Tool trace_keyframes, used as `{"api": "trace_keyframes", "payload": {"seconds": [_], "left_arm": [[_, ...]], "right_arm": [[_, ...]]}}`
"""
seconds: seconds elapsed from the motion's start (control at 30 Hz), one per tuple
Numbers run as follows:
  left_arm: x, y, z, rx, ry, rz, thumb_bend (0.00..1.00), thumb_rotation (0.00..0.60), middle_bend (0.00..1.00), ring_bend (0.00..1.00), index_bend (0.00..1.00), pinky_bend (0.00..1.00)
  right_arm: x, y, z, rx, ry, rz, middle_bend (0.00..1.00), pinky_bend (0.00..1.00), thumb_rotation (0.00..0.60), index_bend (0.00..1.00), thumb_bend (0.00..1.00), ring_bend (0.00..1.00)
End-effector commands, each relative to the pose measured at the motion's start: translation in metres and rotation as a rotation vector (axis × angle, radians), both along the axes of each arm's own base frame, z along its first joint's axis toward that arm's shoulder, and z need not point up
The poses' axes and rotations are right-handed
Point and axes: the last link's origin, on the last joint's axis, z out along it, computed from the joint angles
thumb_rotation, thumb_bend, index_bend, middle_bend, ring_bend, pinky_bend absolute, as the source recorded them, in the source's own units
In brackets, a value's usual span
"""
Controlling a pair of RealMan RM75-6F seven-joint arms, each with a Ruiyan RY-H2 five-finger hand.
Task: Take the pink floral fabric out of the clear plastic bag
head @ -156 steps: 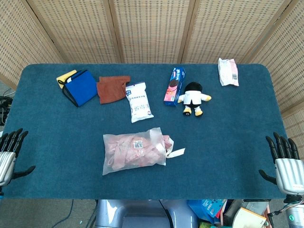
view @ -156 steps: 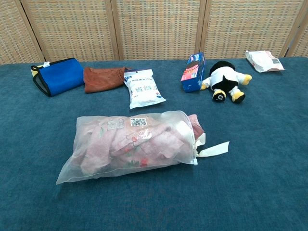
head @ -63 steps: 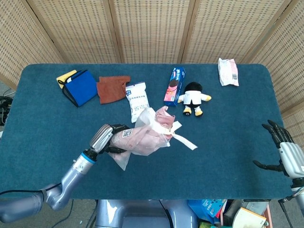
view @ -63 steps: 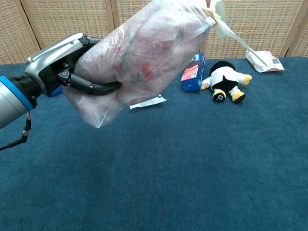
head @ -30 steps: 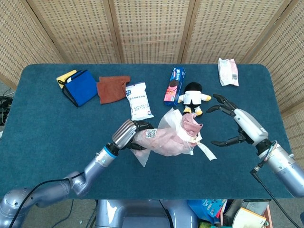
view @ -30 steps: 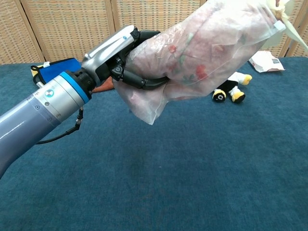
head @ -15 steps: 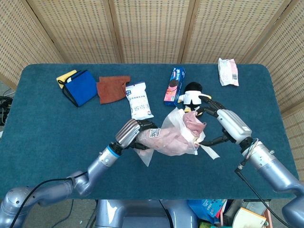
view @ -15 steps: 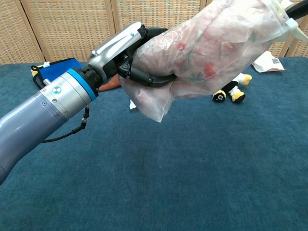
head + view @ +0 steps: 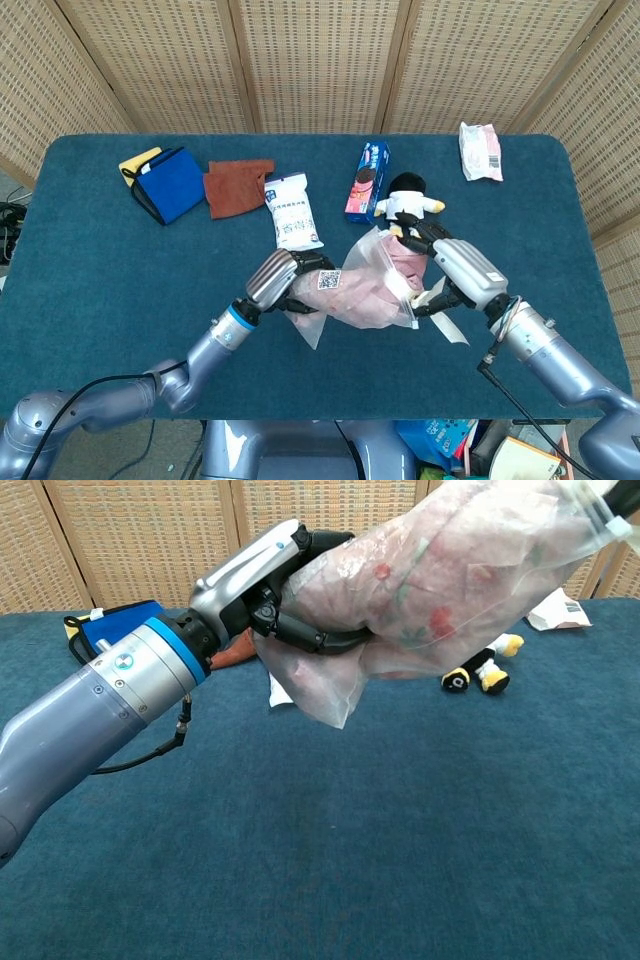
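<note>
- So far, left hand (image 9: 278,280) is gripping the bag (image 9: 352,296) aloft, fabric (image 9: 405,259) mostly inside.
- Right hand (image 9: 450,272) is reaching its mouth; whether it's pinching fabric, I cannot tell.

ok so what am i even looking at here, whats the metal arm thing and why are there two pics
It is one robot with two metal arms ending in mechanical hands. One picture looks down from its head camera, the other looks forward from its chest. The left hand grips a clear plastic bag stuffed with pink floral fabric, lifted above the blue table. The right hand is at the bag's open end, where the fabric pokes out; whether it has gripped anything is unclear. On the table lie a blue pouch, a brown cloth, a white packet, a cookie box, a plush doll and another packet.
</note>
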Motion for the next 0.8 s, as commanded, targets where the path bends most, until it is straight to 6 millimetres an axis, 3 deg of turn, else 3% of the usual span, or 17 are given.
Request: {"api": "trace_keyframes", "payload": {"seconds": [0.03,0.4,0.5,0.63,0.8], "left_arm": [[0.001,0.000,0.000,0.001,-0.004,0.001,0.43,0.600,0.53,0.50,0.59,0.61],[0.005,0.000,0.002,0.002,-0.019,0.009,0.43,0.600,0.53,0.50,0.59,0.61],[0.007,-0.001,0.002,0.003,-0.021,0.009,0.43,0.600,0.53,0.50,0.59,0.61],[0.008,-0.001,0.002,0.003,-0.021,0.009,0.43,0.600,0.53,0.50,0.59,0.61],[0.008,-0.001,0.003,0.005,-0.018,0.013,0.43,0.600,0.53,0.50,0.59,0.61]], "right_arm": [[0.003,0.000,-0.006,0.012,0.009,0.011,0.01,0.00,0.600,0.30,0.11,0.00],[0.010,0.001,-0.018,0.011,0.037,0.029,0.01,0.00,0.600,0.30,0.12,0.00],[0.012,0.001,-0.022,0.008,0.048,0.036,0.01,0.00,0.600,0.36,0.25,0.00],[0.014,0.000,-0.026,0.006,0.054,0.042,0.02,0.00,0.600,0.48,0.52,0.00],[0.015,0.001,-0.030,0.001,0.061,0.046,0.04,0.00,0.600,0.62,0.74,0.00]]}}
